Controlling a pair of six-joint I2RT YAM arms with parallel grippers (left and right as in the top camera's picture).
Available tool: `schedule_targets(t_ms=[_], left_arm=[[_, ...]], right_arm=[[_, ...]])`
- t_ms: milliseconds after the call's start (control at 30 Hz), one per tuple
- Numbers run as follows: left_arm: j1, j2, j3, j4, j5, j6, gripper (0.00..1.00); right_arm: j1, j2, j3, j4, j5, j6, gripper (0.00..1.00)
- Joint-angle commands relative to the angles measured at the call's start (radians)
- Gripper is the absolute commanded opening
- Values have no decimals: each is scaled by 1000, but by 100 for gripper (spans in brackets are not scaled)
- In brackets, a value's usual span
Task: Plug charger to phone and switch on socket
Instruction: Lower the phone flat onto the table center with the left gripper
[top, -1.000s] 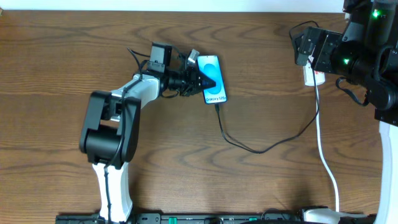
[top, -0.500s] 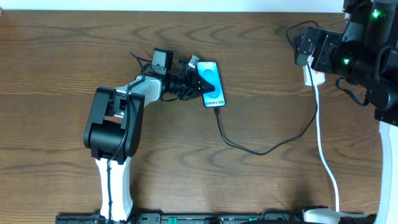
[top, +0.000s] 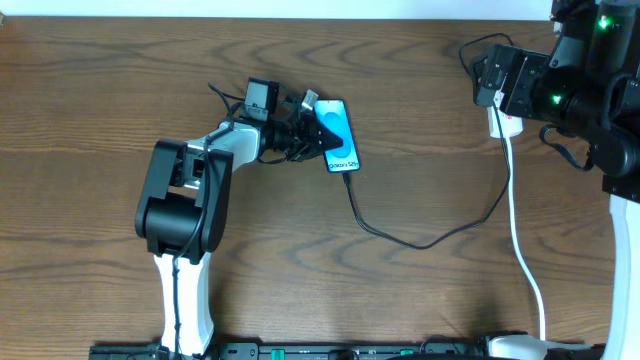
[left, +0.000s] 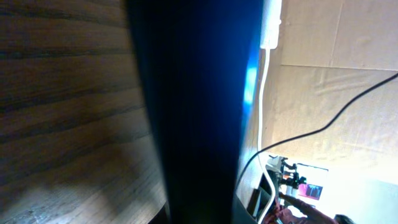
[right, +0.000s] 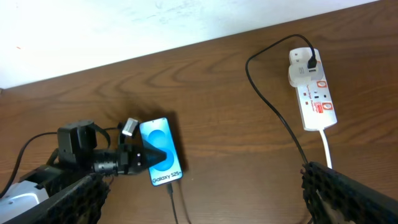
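While the left gripper (top: 325, 135), pinched nearly shut, holds the phone (top: 346, 152), whose near end seems to take the charger (top: 400, 238), the right gripper (right: 202, 193) hangs wide open near the socket (right: 314, 90), well right of the phone; it should narrow, then press one red switch squarely.

The wooden table (top: 90, 90) spreads out on every side beneath my left gripper (top: 318, 130), dark brown with a wavy grain (the lines run along its long edge). Across the table's far edge, beyond that gripper, a white wall (right: 124, 31) fills the background. At the near edge, well behind the gripper, lies a black rail (top: 300, 352) with small green marks. Past the gripper's tip stand pale beige panels (left: 336, 37), and below them some blurred clutter (left: 309, 190) with a pink patch.
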Motion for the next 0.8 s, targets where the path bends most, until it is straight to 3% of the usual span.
schedule_targets(t_ms=[0,767], left_arm=[[-18,33,15,-3,-14,35,9],[-19,45,15,-48,-126,35,17]], right_arm=[[-1,1,4,-1,-3,-12,99],[-1,1,4,-2,-3,-12,99]])
